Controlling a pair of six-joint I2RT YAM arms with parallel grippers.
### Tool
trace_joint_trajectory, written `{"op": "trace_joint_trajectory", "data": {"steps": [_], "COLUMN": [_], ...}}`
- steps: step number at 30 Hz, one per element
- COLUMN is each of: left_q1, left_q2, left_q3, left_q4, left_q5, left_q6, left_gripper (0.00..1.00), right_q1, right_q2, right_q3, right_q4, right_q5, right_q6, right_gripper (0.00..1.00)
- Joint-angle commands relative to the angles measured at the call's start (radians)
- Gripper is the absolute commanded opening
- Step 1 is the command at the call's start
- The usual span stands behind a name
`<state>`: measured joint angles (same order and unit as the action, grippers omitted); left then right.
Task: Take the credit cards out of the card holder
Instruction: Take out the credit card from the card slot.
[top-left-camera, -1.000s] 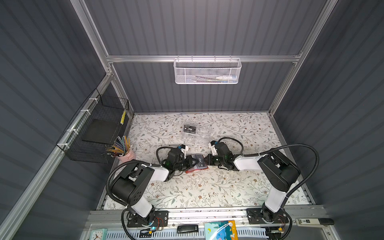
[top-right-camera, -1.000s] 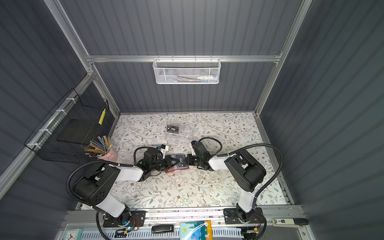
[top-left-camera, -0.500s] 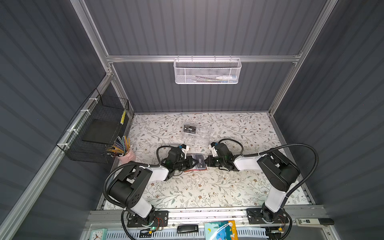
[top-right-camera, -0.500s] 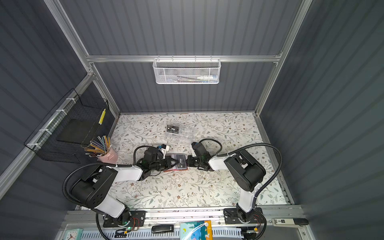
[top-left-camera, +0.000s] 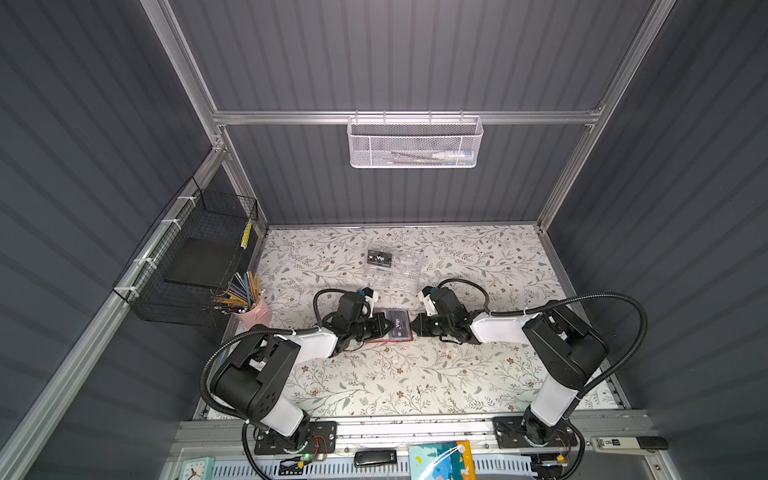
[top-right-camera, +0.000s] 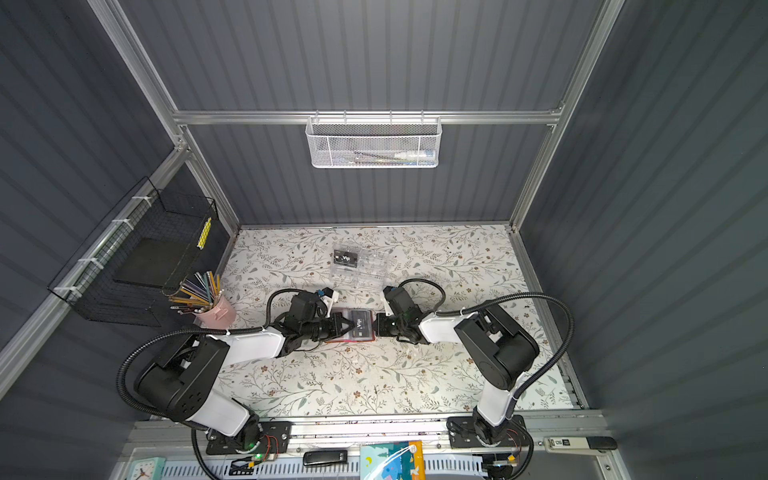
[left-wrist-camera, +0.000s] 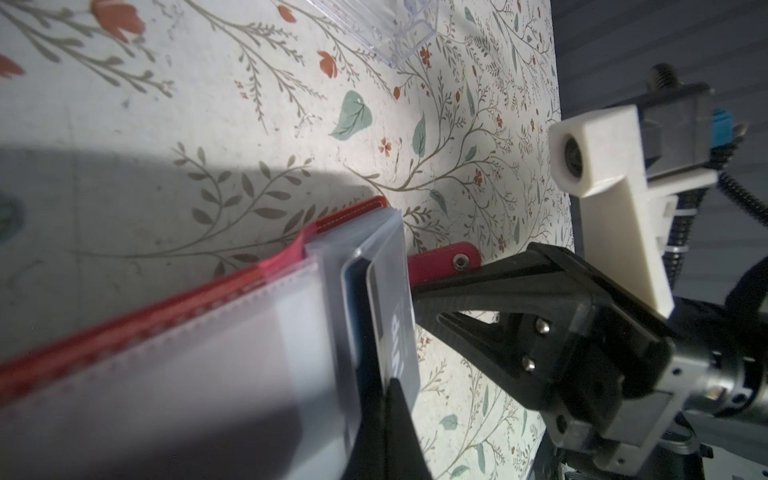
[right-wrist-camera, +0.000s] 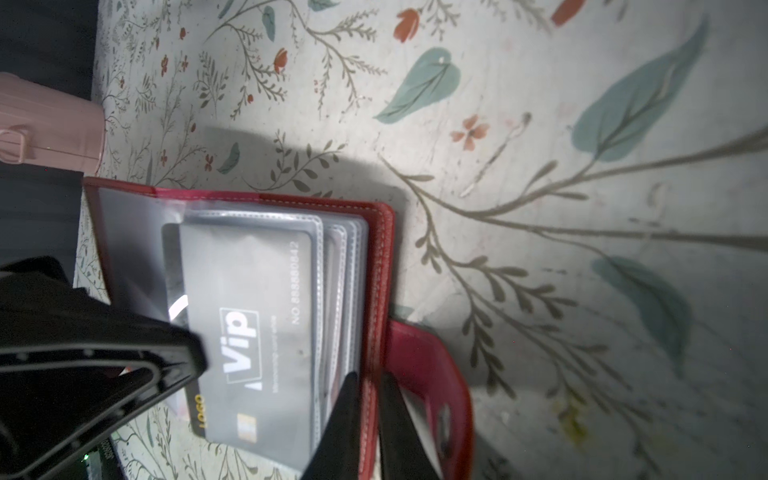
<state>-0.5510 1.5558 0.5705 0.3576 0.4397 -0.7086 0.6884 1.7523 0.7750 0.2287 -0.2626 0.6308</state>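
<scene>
Black, the left tool (top-left-camera: 386, 327) is closed, its tip laid on the open card holder (top-left-camera: 403, 337) at mid-frame on the worktop (top-left-camera: 395, 382). A Vip credit card (right-wrist-camera: 249, 332) is seen in its top sleeve. The right tool (top-left-camera: 414, 329) is narrowly parted astride the red edge.

Floral table (top-left-camera: 457, 374) (card holder (right-wrist-camera: 336, 291), clear organizer (top-left-camera: 395, 266), pink cup (top-left-camera: 255, 313))

I see a clear acrylic organizer (top-left-camera: 399, 272) on the floral tabletop (top-left-camera: 415, 374); pink pencil cup (top-left-camera: 255, 315) beside black wire basket (top-left-camera: 195, 266)
</scene>
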Motion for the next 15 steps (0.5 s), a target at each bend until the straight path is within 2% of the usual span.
{"op": "trace_joint_trajectory", "data": {"steps": [1,8,15], "left_q1": [0.002,0.011,0.011], "left_q2": [0.001,0.015,0.015], "left_q3": [0.007,0.011,0.020], "left_q4": [-0.050,-0.033,-0.031], "left_q5": [-0.027,-0.006,0.000], "left_q6": [0.040,0.045,0.048], "left_gripper": [0.00,0.00,0.00], "right_q1": [0.005,0.013,0.020], "right_q2": [-0.046,-0.132,-0.101], "right_q3": [-0.011,-0.049,-0.025], "right_q4": [-0.036,-0.077,-0.111], "right_q5": [0.068,0.203,0.262], "right_q6": [-0.018,-0.031,-0.027], "right_gripper": [0.21,0.32,0.40]}}
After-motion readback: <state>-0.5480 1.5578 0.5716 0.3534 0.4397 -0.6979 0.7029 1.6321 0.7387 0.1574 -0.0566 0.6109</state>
